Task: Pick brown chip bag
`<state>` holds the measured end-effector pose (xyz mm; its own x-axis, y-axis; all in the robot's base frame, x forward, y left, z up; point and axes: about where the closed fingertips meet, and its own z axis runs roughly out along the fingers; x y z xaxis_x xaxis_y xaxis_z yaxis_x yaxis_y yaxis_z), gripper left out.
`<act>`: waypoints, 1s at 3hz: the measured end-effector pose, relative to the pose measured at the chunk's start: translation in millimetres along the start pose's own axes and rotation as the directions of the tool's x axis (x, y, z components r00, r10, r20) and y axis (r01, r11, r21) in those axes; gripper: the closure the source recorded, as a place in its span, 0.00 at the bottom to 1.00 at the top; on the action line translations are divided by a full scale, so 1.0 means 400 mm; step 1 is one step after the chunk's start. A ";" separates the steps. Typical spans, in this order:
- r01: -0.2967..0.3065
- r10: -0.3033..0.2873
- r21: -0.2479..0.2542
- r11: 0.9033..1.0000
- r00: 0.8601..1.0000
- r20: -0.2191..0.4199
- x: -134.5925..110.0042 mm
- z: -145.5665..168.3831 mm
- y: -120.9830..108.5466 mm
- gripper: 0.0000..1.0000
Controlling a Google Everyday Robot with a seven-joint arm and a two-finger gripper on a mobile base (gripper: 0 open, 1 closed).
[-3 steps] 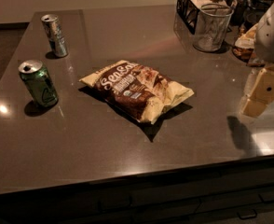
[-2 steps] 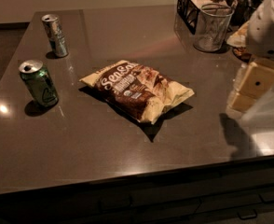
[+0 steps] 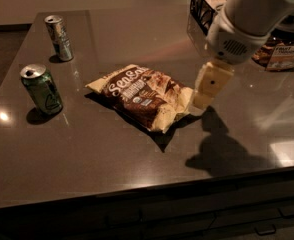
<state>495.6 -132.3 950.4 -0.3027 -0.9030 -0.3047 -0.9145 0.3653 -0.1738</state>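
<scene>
The brown chip bag (image 3: 144, 97) lies flat near the middle of the dark table (image 3: 112, 154). It has a dark brown centre, pale yellow edges and white script lettering. My gripper (image 3: 209, 85) hangs from the white arm that comes in from the upper right. It hovers well above the table, right beside the bag's right end, close to its yellow edge. Nothing is held in it.
A green can (image 3: 42, 88) stands at the left. A silver can (image 3: 59, 37) stands behind it at the far left. A black wire basket (image 3: 203, 4) and small snack packets (image 3: 286, 54) sit at the back right. The table's front edge runs close below the bag.
The arm has swung left from the table's right edge, and the gripper now hangs next to the bag's right end. The bag and cans have not moved.
</scene>
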 end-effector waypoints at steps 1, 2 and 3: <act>-0.074 0.074 0.026 0.997 0.997 -0.025 -0.060 0.087 -0.038 0.00; -0.135 0.136 0.032 0.990 0.990 -0.042 -0.134 0.153 -0.050 0.00; -0.164 0.163 -0.011 0.986 0.984 -0.073 -0.195 0.219 -0.045 0.00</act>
<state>559.4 -48.6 895.3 -0.4664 -0.8454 -0.2602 -0.8554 0.5060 -0.1108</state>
